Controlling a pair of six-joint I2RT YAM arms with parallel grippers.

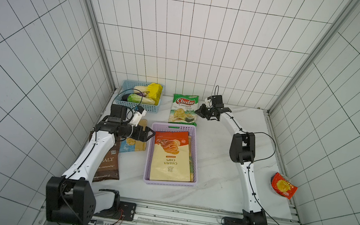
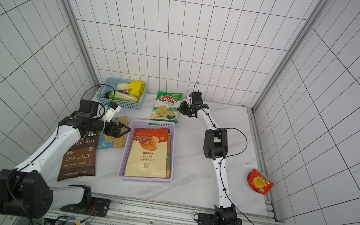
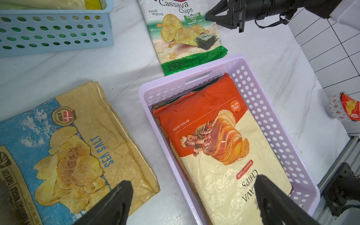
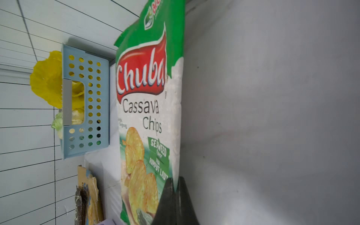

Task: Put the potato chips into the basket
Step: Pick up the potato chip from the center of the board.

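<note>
My right gripper (image 4: 175, 181) has its jaws shut on the thin side edge of the green Chuba bag (image 1: 184, 110), which lies flat on the table just behind the far wall of the lilac basket (image 1: 149, 152). In the right wrist view only a narrow strip of the bag sits between the jaws. I judge this to be the first danger: when I lift, the smooth foil can slip out, or the bag can turn around this one point and hang crooked. The bag is long and soft, so its free end may drag and catch on the far rim of the basket and push it. The basket already holds several bags, with the orange-cream cassava bag (image 1: 172, 158) on top. The Chuba bag may therefore rest high and slide over the low wall if I release it off centre. My left gripper (image 1: 150, 135) stands wide open and empty above the gap between the basket and the tan sea salt bag (image 3: 78, 155), close to the basket's left wall, so the two arms could meet over the basket. The brown bag (image 2: 80, 156) and the tan one are outside the basket, partly under the left arm.
</note>
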